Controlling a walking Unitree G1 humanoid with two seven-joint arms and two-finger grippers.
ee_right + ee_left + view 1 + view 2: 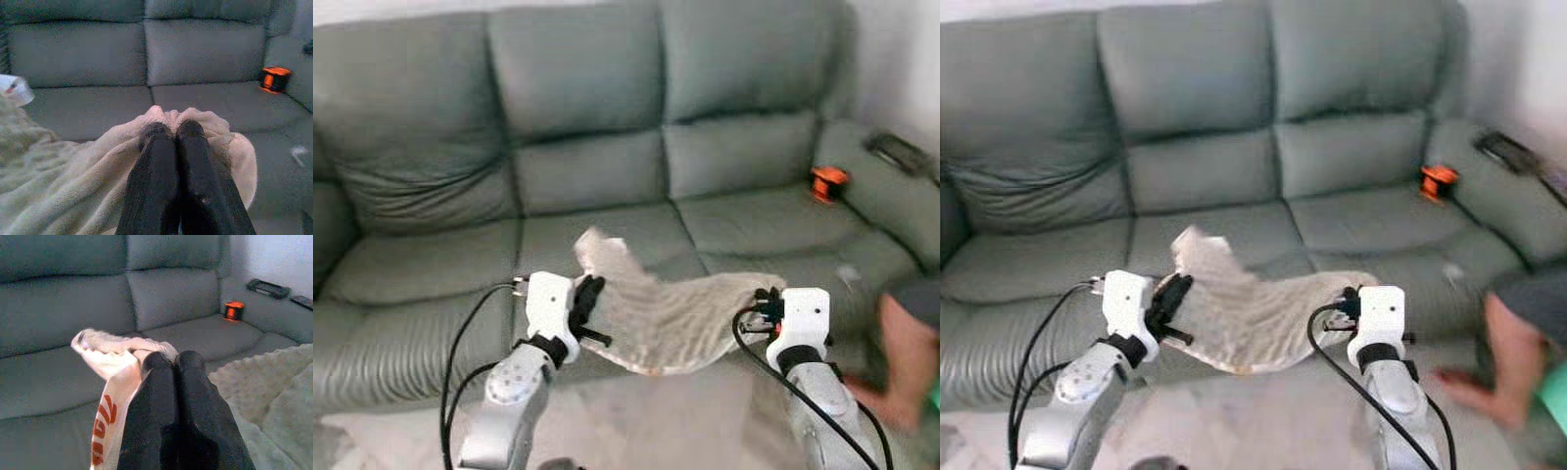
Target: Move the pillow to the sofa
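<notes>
Pillow (680, 318) beige, limp, nubby fleece, slung between both grippers above front edge of sofa (607, 166) seat. Left gripper (168, 363) fingers pinched on pillow corner; left wrist view reveals white tag (105, 423) with orange print. Right gripper (172, 131) fingers clamped into bunched opposite end. Sofa grey-green leather, orange object (828, 182) near right armrest

Right pincer (171, 134) pinches the beige pillow (73, 191) before the sofa (205, 49)
</notes>
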